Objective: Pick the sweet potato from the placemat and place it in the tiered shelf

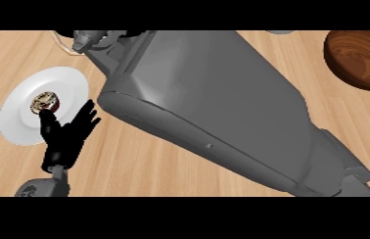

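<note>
My right forearm fills the middle of the head view, running from the lower right up to the top left. Its grey wrist ends at the top edge. Only a dark sliver of my right hand shows there. No sweet potato, placemat or whole shelf is visible. A thin pale curved edge pokes out beside the wrist, and I cannot tell what it belongs to. My left hand rests open at the lower left, fingers up, holding nothing.
A white plate lies at the left, carrying a small round brown-and-white food item just above my left hand's fingertips. A dark wooden bowl sits at the right edge. Bare wooden counter shows below the forearm.
</note>
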Available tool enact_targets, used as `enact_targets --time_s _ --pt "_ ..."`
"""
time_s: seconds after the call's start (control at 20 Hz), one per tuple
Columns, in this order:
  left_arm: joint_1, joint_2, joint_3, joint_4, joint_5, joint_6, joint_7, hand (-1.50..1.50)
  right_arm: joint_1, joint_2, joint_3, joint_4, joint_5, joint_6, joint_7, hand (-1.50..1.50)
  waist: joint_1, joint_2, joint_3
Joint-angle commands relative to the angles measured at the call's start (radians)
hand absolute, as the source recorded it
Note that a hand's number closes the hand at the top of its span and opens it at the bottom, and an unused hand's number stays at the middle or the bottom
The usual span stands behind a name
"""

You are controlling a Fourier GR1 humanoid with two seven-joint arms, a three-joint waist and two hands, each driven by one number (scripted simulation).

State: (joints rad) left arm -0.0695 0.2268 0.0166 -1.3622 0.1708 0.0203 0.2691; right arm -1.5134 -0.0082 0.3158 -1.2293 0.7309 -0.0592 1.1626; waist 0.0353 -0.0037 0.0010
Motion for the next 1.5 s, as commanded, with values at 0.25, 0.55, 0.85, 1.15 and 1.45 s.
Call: enact_targets --time_s 0.25,0.55,0.85,1.15,1.45 --pt "0.017 0.007 0.015 0.025 0.018 -0.035 0.003 0.0 -0.182 0.008 -0.149 0.338 -0.063 0.013 -0.039 1.5 0.0 0.009 -0.004" --pt "0.002 0.005 0.017 -0.008 0.003 -0.009 0.045 0.0 -0.152 -0.014 -0.193 0.5 -0.033 -0.01 -0.244 1.5 -0.006 0.011 -0.003" --pt "0.016 -0.018 0.005 -0.017 -0.012 0.007 0.049 0.0 -0.156 0.004 -0.211 0.61 0.005 -0.086 -0.314 1.5 -0.008 0.01 -0.002" --pt "-0.004 -0.017 0.022 0.038 -0.008 -0.018 -0.003 0.0 -0.205 -0.01 -0.25 0.771 0.014 -0.154 -0.398 1.5 0.004 0.017 -0.003" --pt "0.027 -0.048 -0.005 -0.008 -0.027 0.007 0.018 0.0 -0.203 -0.05 -0.291 0.823 0.0 -0.191 -0.54 1.5 0.011 0.017 -0.003"
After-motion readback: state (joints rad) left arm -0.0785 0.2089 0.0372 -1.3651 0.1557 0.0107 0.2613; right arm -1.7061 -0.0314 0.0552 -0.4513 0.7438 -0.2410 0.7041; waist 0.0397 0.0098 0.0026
